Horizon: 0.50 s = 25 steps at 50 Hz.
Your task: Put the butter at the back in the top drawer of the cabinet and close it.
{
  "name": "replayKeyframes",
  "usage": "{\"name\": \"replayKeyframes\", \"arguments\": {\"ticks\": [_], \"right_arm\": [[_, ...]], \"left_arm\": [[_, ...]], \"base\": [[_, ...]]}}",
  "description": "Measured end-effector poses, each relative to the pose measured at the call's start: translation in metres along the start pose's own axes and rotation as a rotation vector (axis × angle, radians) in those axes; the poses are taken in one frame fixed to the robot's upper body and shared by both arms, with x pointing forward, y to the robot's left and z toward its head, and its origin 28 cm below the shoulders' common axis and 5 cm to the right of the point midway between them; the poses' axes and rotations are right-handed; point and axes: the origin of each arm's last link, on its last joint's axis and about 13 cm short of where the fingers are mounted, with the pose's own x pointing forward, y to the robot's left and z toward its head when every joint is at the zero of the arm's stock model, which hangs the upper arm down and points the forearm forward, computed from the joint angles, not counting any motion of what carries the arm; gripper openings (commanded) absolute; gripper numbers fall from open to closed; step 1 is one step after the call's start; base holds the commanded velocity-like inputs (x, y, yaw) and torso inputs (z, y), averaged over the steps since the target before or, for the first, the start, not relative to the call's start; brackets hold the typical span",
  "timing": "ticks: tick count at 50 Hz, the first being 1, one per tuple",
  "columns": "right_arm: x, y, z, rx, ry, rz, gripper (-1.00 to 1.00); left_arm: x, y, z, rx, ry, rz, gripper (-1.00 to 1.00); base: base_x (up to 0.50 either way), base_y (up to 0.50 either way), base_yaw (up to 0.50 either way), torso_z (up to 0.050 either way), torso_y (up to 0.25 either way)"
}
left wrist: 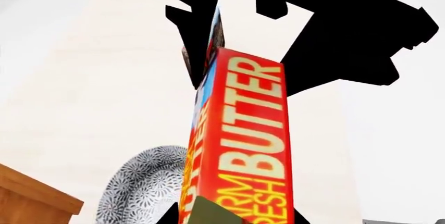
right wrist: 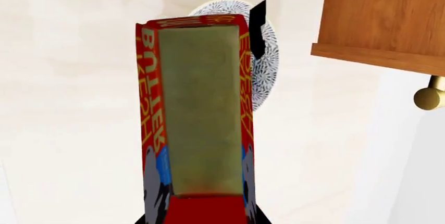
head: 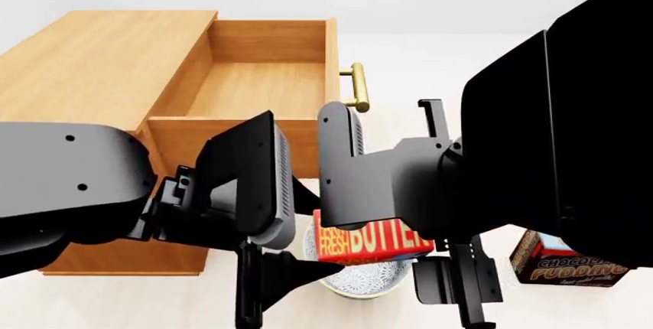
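Observation:
The butter (head: pixel 372 241), a red box with yellow lettering, hangs lengthwise between my two grippers just above a patterned bowl (head: pixel 357 281). My left gripper (left wrist: pixel 233 218) is shut on one end of the butter (left wrist: pixel 243 130). My right gripper (right wrist: pixel 200 208) is shut on the other end of the butter (right wrist: pixel 201 104), with grey pads (right wrist: pixel 154 195) pressed on both narrow sides. Behind them, the cabinet (head: pixel 92 61) stands at the back left. Its top drawer (head: pixel 255 88) is pulled fully open with nothing in it, and its brass handle (head: pixel 357 88) points to the right.
A dark Chocolate Pudding box (head: pixel 566 262) lies on the white floor at the right. The patterned bowl (right wrist: pixel 268 52) sits directly under the butter. The drawer front's corner (right wrist: pixel 382 15) and handle (right wrist: pixel 431 96) are close beside the right gripper. Both forearms fill the foreground.

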Motion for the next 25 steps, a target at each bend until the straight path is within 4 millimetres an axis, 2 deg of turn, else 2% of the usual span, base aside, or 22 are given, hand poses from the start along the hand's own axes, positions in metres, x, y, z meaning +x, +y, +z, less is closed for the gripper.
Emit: {"name": "replayKeyframes", "arguments": {"ticks": [15, 16, 25], "right_arm": [[-0.0009, 0.0000, 0.0004, 0.000, 0.000, -0.007, -1.00], [-0.0011, 0.0000, 0.0004, 0.000, 0.001, -0.007, 1.00], [-0.0029, -0.0015, 0.0011, -0.002, -0.001, -0.030, 1.00]], "left_arm": [[-0.0011, -0.0011, -0.0013, 0.005, -0.017, 0.020, -1.00], [-0.0012, -0.0012, -0.0014, 0.005, -0.018, 0.021, -1.00], [-0.0009, -0.0014, -0.0033, 0.014, -0.022, 0.035, -1.00]], "base": [[0.00, 0.00, 0.00, 0.000, 0.001], [0.00, 0.00, 0.00, 0.000, 0.000], [0.00, 0.00, 0.00, 0.001, 0.001]]}}
